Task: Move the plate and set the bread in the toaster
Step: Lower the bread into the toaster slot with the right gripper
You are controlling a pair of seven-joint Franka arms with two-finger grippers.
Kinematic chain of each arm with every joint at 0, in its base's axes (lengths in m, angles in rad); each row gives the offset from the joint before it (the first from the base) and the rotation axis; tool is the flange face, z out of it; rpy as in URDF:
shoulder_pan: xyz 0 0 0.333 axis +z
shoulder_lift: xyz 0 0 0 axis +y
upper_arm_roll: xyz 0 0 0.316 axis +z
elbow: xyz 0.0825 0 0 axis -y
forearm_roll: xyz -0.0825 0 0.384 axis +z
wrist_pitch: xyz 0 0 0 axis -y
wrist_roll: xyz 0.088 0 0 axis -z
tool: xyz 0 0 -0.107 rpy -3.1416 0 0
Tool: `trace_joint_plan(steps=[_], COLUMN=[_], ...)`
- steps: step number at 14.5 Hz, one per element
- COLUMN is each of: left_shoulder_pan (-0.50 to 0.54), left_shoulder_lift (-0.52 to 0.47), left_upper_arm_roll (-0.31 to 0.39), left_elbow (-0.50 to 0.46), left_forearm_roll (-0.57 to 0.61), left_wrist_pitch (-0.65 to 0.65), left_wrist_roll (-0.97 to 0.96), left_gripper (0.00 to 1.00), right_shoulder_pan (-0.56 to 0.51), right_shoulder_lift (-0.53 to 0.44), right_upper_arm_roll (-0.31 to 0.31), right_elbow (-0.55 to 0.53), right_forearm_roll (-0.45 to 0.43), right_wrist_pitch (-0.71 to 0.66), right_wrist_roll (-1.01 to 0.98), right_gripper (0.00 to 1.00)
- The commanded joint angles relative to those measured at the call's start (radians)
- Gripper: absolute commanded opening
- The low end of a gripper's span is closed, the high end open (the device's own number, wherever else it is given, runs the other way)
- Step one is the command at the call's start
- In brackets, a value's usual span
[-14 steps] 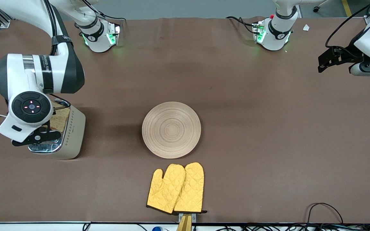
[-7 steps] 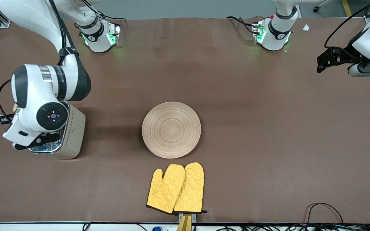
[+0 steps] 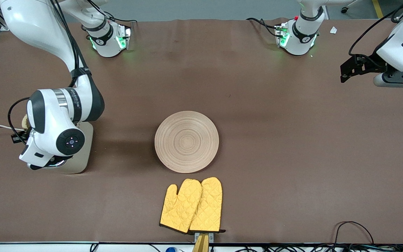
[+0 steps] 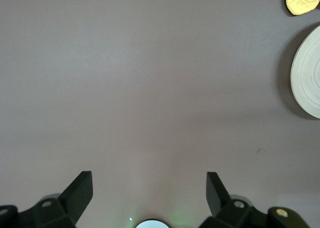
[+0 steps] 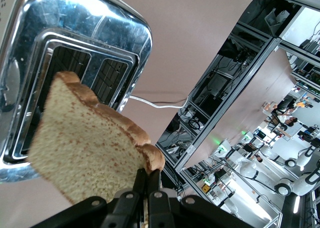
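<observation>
The brown counter [image 3: 275, 140] carries, at the right arm's end, the toaster [image 3: 82, 154]; over it the right hand [image 5: 146, 192] pinches the bread [image 5: 85, 158] shut. The plate [image 3: 186, 141] lies mid-counter. The left hand [image 4: 149, 188] waits, fingers spread, empty.

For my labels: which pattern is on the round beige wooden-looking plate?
The round beige wooden-looking plate has concentric ring grooves, clearest in the front view.
</observation>
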Motion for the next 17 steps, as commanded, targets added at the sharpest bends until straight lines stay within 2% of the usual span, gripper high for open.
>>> trace_joint_plan(steps=[1,11,12,13,14,17], left_shoulder_pan=[0.003,0.012,0.014,0.012,0.011,0.012], left_shoulder_lift=[0.0,-0.001,-0.001,0.0,0.0,0.002], left_upper_arm_roll=[-0.002,0.001,0.001,0.001,0.001,0.001], left_elbow=[0.012,0.009,0.007,0.004,0.004,0.006], left_forearm_roll=[-0.011,-0.011,-0.011,-0.011,-0.011,-0.011], left_wrist_pitch=[0.002,-0.007,-0.007,-0.007,-0.007,-0.007], left_wrist_roll=[-0.012,0.0,-0.001,-0.007,-0.009,-0.01], left_gripper=[1.0,1.0,1.0,1.0,1.0,1.0], right_shoulder_pan=[-0.005,0.0,0.0,0.0,0.0,0.0], right_shoulder_lift=[-0.012,0.051,0.053,0.059,0.066,0.057], right_upper_arm_roll=[0.012,0.014,0.014,0.014,0.014,0.023], right_elbow=[-0.039,-0.037,-0.036,-0.036,-0.033,-0.01], right_forearm_roll=[-0.033,-0.018,-0.017,-0.017,-0.017,-0.008], right_wrist_pitch=[0.014,0.07,0.072,0.072,0.073,0.069], right_wrist_roll=[0.037,0.149,0.18,0.207,0.224,0.226], right_gripper=[0.02,0.05,0.13,0.24,0.42,0.84])
